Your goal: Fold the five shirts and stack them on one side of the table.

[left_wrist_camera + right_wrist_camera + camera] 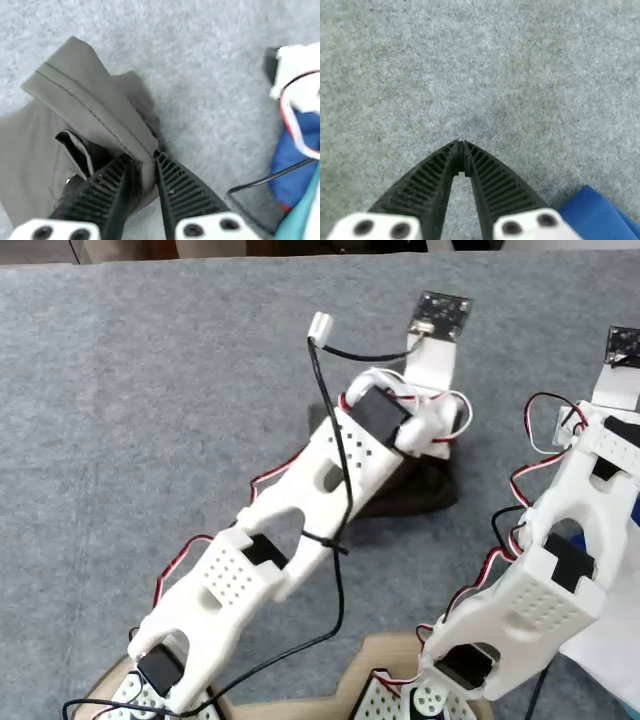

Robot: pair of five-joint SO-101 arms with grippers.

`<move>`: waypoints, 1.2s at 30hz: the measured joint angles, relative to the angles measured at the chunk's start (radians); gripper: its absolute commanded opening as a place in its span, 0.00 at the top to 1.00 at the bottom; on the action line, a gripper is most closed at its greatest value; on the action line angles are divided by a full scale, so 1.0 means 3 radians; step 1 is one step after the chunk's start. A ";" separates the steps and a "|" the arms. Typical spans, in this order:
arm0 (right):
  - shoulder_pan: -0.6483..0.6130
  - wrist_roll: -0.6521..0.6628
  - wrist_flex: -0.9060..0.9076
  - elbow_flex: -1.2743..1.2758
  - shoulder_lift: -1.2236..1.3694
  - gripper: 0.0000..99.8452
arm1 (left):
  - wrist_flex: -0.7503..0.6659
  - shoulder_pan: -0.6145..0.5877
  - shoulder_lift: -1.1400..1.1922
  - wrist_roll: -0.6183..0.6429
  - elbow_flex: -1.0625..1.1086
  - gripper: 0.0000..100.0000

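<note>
Grey felt covers the surface (150, 390). Near its middle lies an olive shirt (75, 100) that looks soft, light and floppy. Left jaws pinch its thick folded hem, likely a good spot to hold. Right jaws are closed on nothing, near blue cloth (590, 205).

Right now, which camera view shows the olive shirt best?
The left wrist view: the olive shirt lies close, with its seam and fold plain, pinched in the left gripper. The high view gives a dark edge of it under the left arm. The right wrist view faces grey table cover.
</note>
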 measured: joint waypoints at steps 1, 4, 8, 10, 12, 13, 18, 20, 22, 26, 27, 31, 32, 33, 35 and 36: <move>0.0000 0.0000 0.0000 0.0000 0.0000 0.99 | -0.0041 0.0000 0.0000 0.0051 0.0000 0.98; 0.0000 0.0000 0.0000 0.0000 0.0000 0.99 | -0.0194 -0.0015 0.0000 0.0133 0.0061 0.98; 0.0000 0.0010 0.0000 0.0000 0.0000 0.99 | -0.0506 -0.0005 0.0005 0.0159 0.0425 0.98; 0.0000 0.0041 0.0000 0.0000 0.0000 0.99 | -0.0578 -0.0005 0.0005 0.0159 0.0547 0.98; 0.0000 0.0041 0.0000 0.0000 0.0000 0.99 | -0.0604 0.0015 0.0005 0.0159 0.0568 0.95; 0.0000 0.0041 0.0000 0.0000 0.0000 0.99 | -0.0609 0.0036 0.0005 0.0159 0.0573 0.92; -0.0015 0.0123 0.0000 0.0000 0.0000 0.99 | -0.0588 0.0118 0.0005 0.0251 0.0578 0.75; -0.0031 0.0153 0.0000 0.0000 0.0000 0.99 | -0.0517 0.0102 0.0005 0.0430 0.0578 0.74; -0.0056 0.0159 0.0000 0.0000 0.0000 0.99 | -0.0414 0.0026 0.0005 0.0552 0.0552 0.75; -0.0097 0.0169 0.0046 0.0000 0.0000 0.99 | -0.0118 -0.0338 0.0005 0.0609 0.0153 0.86; -0.0133 0.0199 0.0128 0.0000 0.0000 0.99 | -0.0041 -0.0481 0.0005 0.0609 0.0031 0.90; -0.0476 0.0378 0.0614 -0.0128 -0.0010 0.99 | 0.0159 -0.1120 0.0072 0.0609 -0.0174 0.98; -0.0598 0.0435 0.0726 -0.0159 -0.0015 0.99 | 0.0174 -0.1263 0.0128 0.0609 -0.0169 0.98; -0.0716 0.0511 0.0834 -0.0210 -0.0020 0.99 | 0.0184 -0.1381 0.0199 0.0619 -0.0143 0.98; -0.0982 0.0675 0.1084 -0.0373 -0.0026 0.99 | 0.0194 -0.1545 0.0312 0.0619 -0.0113 0.98; -0.1115 0.0726 0.1212 -0.0471 -0.0026 0.99 | 0.0199 -0.1601 0.0373 0.0619 -0.0082 0.98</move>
